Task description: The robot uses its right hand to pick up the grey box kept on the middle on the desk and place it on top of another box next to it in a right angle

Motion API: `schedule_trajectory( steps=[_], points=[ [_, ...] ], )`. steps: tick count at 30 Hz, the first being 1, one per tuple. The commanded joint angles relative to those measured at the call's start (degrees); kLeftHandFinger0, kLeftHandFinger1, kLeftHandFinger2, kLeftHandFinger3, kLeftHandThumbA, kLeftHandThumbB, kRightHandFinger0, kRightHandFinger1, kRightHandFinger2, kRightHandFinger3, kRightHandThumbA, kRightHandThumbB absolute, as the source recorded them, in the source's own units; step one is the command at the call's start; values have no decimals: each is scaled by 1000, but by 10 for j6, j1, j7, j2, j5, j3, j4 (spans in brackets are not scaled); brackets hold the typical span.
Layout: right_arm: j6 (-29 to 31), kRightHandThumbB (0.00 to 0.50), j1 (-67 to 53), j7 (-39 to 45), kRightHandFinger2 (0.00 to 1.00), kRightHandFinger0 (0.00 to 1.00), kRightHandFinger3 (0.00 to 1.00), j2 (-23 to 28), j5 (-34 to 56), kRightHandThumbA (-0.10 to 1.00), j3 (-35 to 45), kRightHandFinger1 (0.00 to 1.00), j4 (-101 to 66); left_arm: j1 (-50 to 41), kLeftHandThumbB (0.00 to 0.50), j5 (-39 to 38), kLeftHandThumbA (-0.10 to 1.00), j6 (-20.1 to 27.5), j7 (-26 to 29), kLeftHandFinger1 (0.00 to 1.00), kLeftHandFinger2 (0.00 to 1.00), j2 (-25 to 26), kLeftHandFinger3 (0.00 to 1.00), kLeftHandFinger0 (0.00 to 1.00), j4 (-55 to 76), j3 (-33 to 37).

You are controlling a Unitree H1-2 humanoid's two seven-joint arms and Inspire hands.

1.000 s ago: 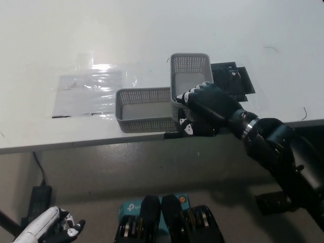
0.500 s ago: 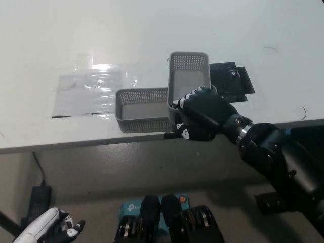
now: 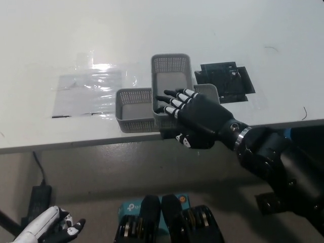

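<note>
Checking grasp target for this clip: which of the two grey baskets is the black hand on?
The right hand is on the grey basket running away from the desk edge; the other basket lies crosswise, partly under it.

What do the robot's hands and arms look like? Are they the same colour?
No, they differ. The right robot hand is black with white patches on its fingers and near the thumb, a shiny metal ring at the wrist, and a thick black arm behind it. The left robot hand, at the lower left, is white with black parts.
</note>
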State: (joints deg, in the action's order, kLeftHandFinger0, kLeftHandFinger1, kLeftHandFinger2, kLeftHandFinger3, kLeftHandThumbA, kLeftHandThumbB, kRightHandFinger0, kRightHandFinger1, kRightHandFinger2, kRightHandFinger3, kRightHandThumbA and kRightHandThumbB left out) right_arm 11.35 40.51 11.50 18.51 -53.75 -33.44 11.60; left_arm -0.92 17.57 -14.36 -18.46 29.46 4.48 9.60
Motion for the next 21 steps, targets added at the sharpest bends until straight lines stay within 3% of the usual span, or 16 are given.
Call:
schedule_trajectory(
  steps=[1, 5, 6, 11, 17, 21],
  points=[
    [-24, 467, 15, 27, 1000, 1000, 1000, 11, -29, 590, 10, 1000, -38, -4, 195, 1, 580, 12, 0, 3, 91, 10, 210, 0, 11, -5],
    [-34, 471, 17, 45, 1000, 1000, 1000, 13, -38, 624, 12, 1000, -54, -6, 197, 5, 604, 18, 3, 0, 62, 8, 205, 0, 9, -1],
    [-33, 472, 18, 48, 1000, 1000, 1000, 13, -36, 606, 12, 1000, -55, -7, 180, 3, 595, 22, 3, 0, 57, 6, 200, 0, 7, -1],
    [-27, 475, 15, 52, 1000, 1000, 1000, 12, -24, 571, 20, 1000, -69, -18, 193, -4, 577, 9, 1, 0, 56, -1, 198, 8, 8, -5],
    [-46, 480, 13, 89, 1000, 1000, 1000, 10, -9, 569, 41, 1000, -123, -22, 171, -9, 556, 21, 3, 0, 34, -3, 174, 0, 5, -7],
    [-61, 500, 12, 139, 1000, 1000, 1000, 20, 8, 664, 62, 1000, -192, -19, 188, -2, 617, 15, 2, 4, 42, 0, 222, 0, 8, -3]
  ],
)
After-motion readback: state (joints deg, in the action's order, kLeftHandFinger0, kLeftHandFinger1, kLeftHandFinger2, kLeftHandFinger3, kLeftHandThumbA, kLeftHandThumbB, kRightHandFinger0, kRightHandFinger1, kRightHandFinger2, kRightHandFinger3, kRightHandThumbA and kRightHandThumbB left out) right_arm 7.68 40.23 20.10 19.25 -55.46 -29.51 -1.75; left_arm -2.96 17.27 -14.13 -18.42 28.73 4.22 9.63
